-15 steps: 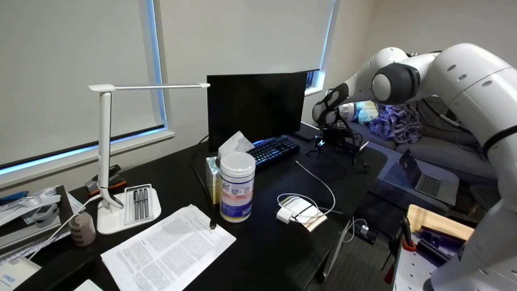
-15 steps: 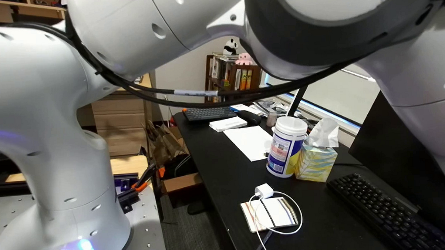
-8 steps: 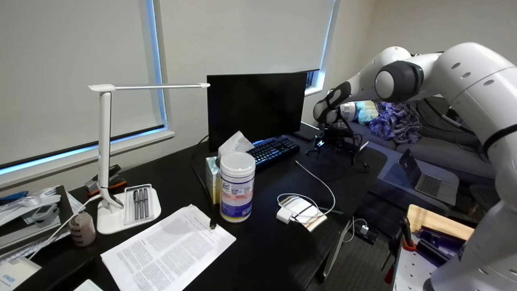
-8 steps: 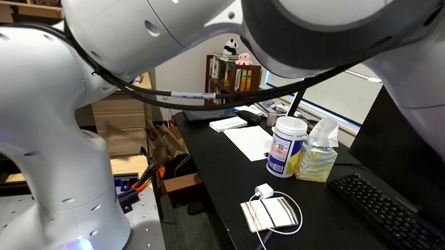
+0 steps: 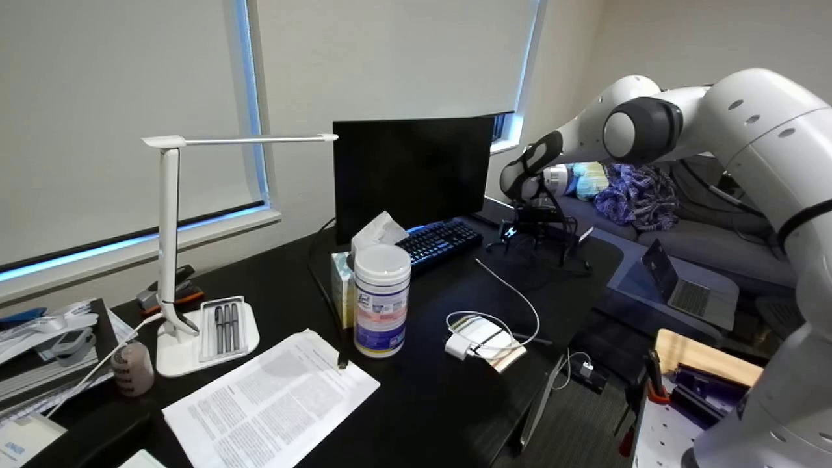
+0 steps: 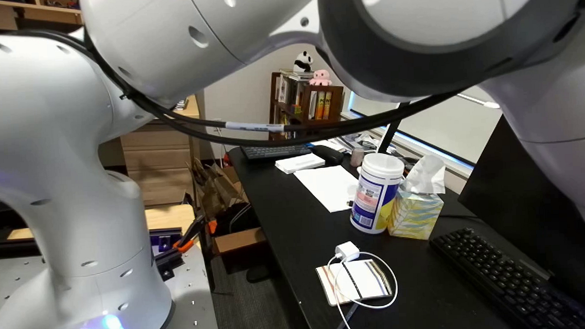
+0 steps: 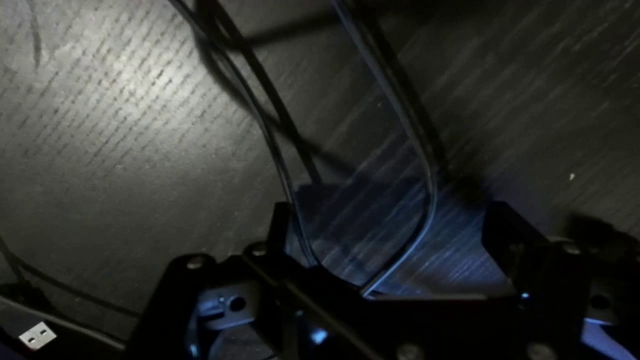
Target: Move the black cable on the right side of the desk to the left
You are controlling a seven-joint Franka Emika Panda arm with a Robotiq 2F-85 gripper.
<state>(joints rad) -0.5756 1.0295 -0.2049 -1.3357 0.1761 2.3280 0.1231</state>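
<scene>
The black cable (image 7: 425, 165) runs in two strands across the wrist view, between the fingers of my gripper (image 7: 387, 212). The left strand passes close beside the left fingertip. Both strands go out of sight behind the gripper body at the bottom. The fingers are wide apart. In an exterior view the gripper (image 5: 536, 227) is low over the far right part of the black desk (image 5: 422, 409). Dark cord loops around it there are hard to tell from the gripper. The desk also shows in an exterior view (image 6: 295, 232), where gripper and black cable are out of view.
A lit keyboard (image 5: 445, 240) and monitor (image 5: 413, 175) stand left of the gripper. A white cable with charger (image 5: 459, 346) lies on a notebook. A wipes canister (image 5: 381, 305), tissue box (image 6: 416, 213), papers (image 5: 273, 396) and lamp (image 5: 170, 240) stand farther left. A USB plug (image 7: 37, 336) shows in the wrist view.
The gripper and wrist have shifted slightly left in an exterior view. The arm's upper links have moved a little. The desk objects have not moved.
</scene>
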